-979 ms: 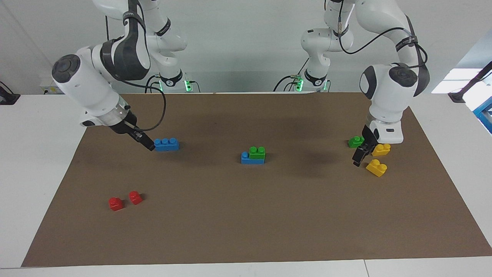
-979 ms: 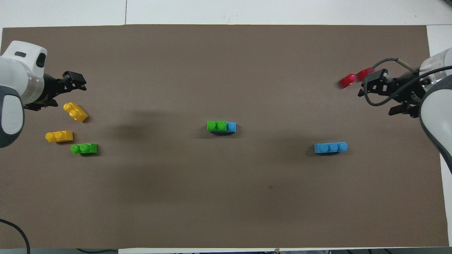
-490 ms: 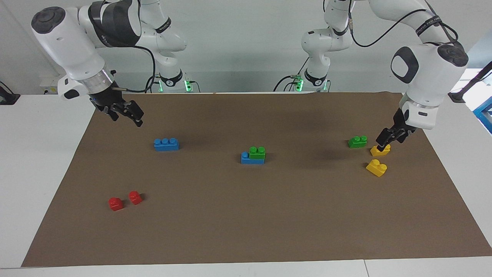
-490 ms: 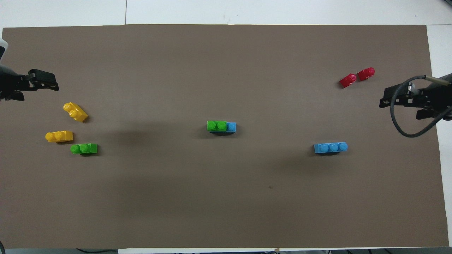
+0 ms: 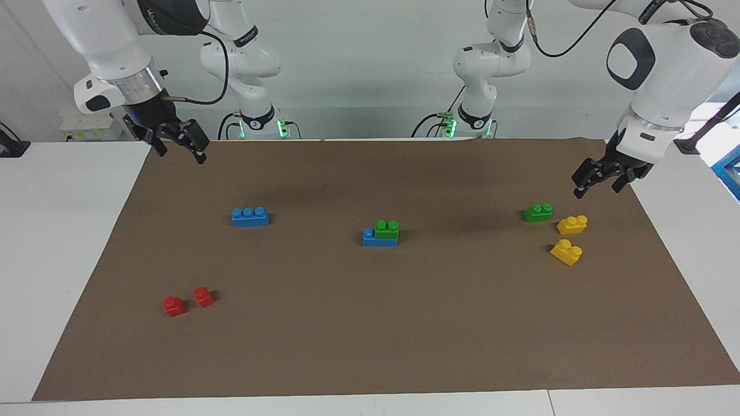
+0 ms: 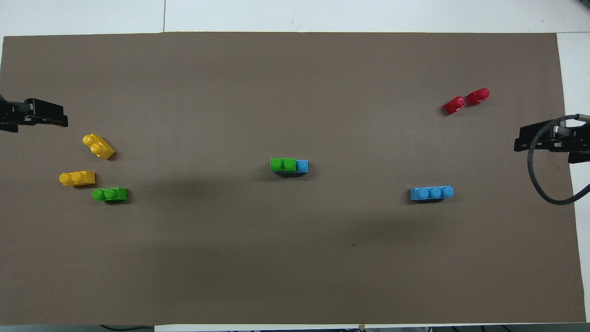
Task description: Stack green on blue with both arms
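Facing view: right gripper (image 5: 178,140) and left gripper (image 5: 603,175), both parted and empty, have risen higher; one green-on-blue stack (image 5: 381,233) stands mid-mat, the loose blue brick and loose green brick still apart

Overhead view: green 2, blue 2, yellow bricks (image 6: 87,162) 2, red bricks (image 6: 466,101) 2; grippers at the mat's ends

A bright green brick (image 5: 387,229) sits on a blue brick (image 5: 378,238), and a second green brick (image 5: 537,212), a second blue brick (image 5: 250,216), two yellow bricks (image 5: 566,252) and two red bricks (image 5: 174,305) lie apart. All rest on a plain brown mat (image 5: 370,323) over the white tabletop (image 5: 58,231). The arms are white with dark grey bands, their jaws black.
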